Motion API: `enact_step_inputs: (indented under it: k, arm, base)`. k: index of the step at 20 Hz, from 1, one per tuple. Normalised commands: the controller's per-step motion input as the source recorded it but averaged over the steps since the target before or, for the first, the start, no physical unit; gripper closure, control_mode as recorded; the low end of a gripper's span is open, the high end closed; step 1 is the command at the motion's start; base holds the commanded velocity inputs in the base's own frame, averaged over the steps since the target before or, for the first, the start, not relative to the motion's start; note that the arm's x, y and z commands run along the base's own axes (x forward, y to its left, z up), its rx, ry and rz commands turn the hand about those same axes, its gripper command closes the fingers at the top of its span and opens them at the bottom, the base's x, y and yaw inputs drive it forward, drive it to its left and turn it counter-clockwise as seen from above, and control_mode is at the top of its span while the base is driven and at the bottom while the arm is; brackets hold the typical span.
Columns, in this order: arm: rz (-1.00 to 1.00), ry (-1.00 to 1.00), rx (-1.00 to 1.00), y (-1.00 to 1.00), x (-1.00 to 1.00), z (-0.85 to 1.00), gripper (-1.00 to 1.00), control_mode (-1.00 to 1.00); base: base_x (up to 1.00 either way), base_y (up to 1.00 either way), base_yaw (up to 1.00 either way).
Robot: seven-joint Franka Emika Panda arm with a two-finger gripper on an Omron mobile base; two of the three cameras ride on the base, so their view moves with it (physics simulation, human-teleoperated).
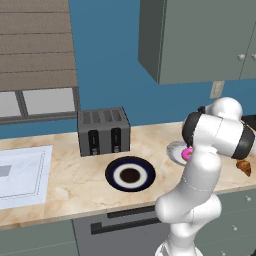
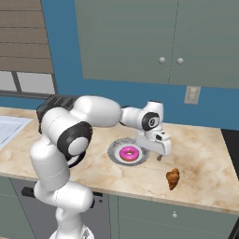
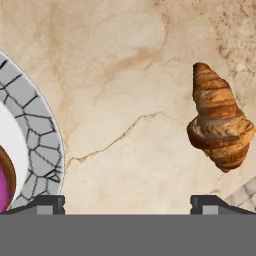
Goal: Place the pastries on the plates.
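- The pink-topped pastry (image 2: pixel 129 153) is seated on the pale plate (image 2: pixel 115 148).
- The croissant (image 2: pixel 172 178) is located on the counter (image 2: pixel 200 158).
- The gripper (image 2: pixel 160 158) is held wide open, empty, between plate and croissant.

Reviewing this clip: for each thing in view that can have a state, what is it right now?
Pink-topped pastry: lying on the pale plate.
Croissant: on the bare counter, off any plate.
Navy plate: nothing on it.
Gripper: open, holding nothing, low over the counter between the pale plate and the croissant.
Upper cabinet doors: closed.
Toaster: slots look vacant.
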Motion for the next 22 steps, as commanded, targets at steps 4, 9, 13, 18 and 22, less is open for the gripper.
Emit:
enact_step_inputs:
  k: [4, 9, 13, 18, 22]
  arm:
    - [-0.04, 0.01, -0.05, -0.14, -0.22, 0.0, -1.0, -1.0]
    - [0.0, 0.0, -0.05, -0.05, -0.41, 0.0, -1.0, -1.0]
    - [0.0, 0.0, -0.03, -0.14, -0.38, 0.0, -1.0, -1.0]
    - [0.0, 0.0, -0.01, -0.31, -0.07, 0.0, -1.0, -1.0]
    - [0.0, -0.01, -0.01, -0.42, 0.0, -0.04, -1.0, -1.0]
  base:
    - [0.0, 0.0, 0.0]
    - [0.0, 0.0, 0.0]
    - [0.0, 0.0, 0.0]
    - [0.0, 0.0, 0.0]
    - [0.0, 0.0, 0.0]
